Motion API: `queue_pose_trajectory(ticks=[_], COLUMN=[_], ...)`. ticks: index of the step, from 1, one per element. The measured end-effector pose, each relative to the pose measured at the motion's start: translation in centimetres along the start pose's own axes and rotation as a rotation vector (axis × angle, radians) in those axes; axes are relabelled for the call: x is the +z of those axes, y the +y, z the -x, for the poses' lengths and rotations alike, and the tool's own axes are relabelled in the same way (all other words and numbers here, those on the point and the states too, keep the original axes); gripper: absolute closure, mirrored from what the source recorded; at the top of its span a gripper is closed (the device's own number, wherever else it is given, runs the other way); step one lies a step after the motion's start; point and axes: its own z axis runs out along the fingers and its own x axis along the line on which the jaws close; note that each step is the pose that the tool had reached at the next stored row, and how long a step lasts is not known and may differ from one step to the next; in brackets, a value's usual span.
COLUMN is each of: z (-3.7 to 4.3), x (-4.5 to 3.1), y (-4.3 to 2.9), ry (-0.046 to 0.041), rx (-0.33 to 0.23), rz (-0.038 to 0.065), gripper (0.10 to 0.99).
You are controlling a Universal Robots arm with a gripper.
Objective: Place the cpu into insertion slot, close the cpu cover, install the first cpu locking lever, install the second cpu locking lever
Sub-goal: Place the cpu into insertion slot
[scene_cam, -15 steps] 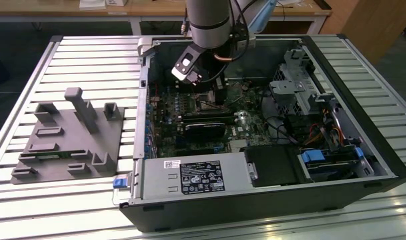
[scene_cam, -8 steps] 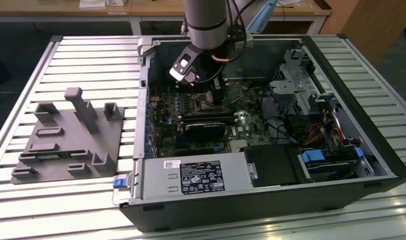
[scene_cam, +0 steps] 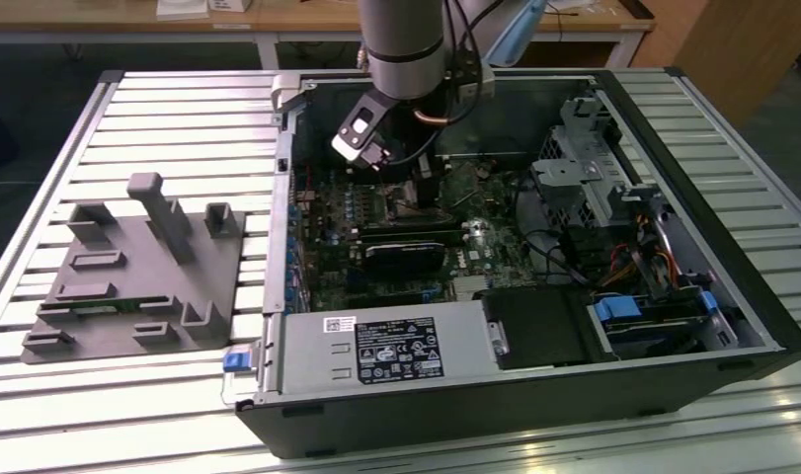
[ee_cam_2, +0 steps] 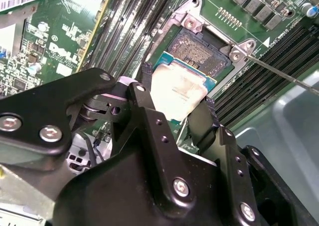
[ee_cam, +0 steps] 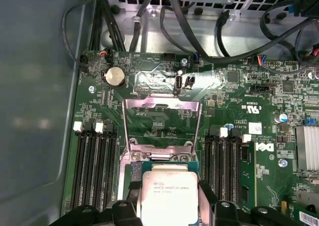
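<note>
The cpu [ee_cam_2: 178, 91] is being gripped at 2 opposite edges by the black fingers [ee_cam_2: 202, 120] of the gripper [ee_cam_2: 175, 100], which are being set wide around it. In the second wrist view the chip is being held over the near edge of the insertion slot [ee_cam_2: 199, 49], with the dark centre mostly uncovered. Whether they are touching cannot be told. In the first wrist view the cpu cover [ee_cam: 162, 104] is being seen raised open beyond the slot. The socket is being bordered on 2 sides by black memory slots [ee_cam: 94, 171], so little free room is being left there.
</note>
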Motion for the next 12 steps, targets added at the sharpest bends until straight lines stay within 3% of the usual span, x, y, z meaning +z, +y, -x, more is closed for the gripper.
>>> queue_pose_trajectory(ticks=[12], z=[-0.38], x=[0.64], y=[-0.57], ry=[0.0003], rx=[0.000], rz=[-0.006], gripper=[0.549])
